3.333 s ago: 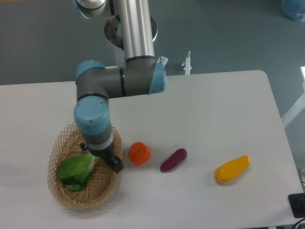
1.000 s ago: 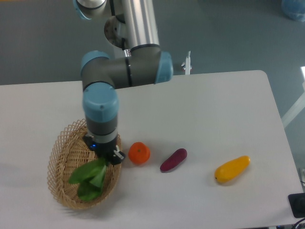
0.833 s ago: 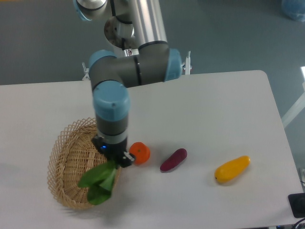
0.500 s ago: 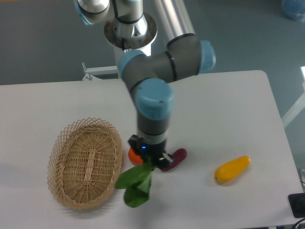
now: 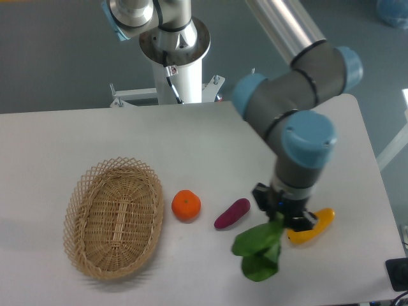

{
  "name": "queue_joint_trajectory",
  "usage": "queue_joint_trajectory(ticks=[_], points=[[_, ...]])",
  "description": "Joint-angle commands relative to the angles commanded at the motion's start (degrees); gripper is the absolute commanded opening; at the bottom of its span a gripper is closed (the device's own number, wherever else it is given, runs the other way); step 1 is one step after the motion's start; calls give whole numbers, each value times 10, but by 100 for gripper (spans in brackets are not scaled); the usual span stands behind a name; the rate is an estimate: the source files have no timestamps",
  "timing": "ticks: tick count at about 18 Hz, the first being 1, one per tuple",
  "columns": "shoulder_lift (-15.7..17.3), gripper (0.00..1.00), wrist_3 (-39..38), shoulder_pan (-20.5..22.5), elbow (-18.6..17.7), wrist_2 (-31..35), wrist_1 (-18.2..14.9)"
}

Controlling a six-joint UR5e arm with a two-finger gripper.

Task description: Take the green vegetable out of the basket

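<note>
Over the right part of the desk point(image 5: 210, 137), the green vegetable point(image 5: 258, 250) hangs from my gripper point(image 5: 285, 217), leaves drooping, well apart from the basket point(image 5: 113, 218). Gripper closed on its pale stalk. Yellow vegetable point(image 5: 319, 222) sits just behind, purple vegetable point(image 5: 232, 213) and orange point(image 5: 186, 205) further left. I judge the pick done; best to keep the grip firm and travel slowly, since the leaves swing. Arm reaches out rightward, wrist pointing straight down.

no readable text, no labels, no brands, no numbers anywhere
</note>
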Motion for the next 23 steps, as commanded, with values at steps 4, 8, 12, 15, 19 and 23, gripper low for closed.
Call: queue_joint_trajectory(ticks=[4, 8, 12, 15, 19, 23], points=[[-12, 4, 51, 30, 20, 5, -10], [-30, 7, 56, 30, 54, 22, -42], [-33, 8, 63, 30, 56, 26, -41], [-34, 10, 63, 26, 55, 39, -41], [-36, 11, 57, 26, 56, 43, -40], [-35, 12, 58, 25, 55, 44, -40]])
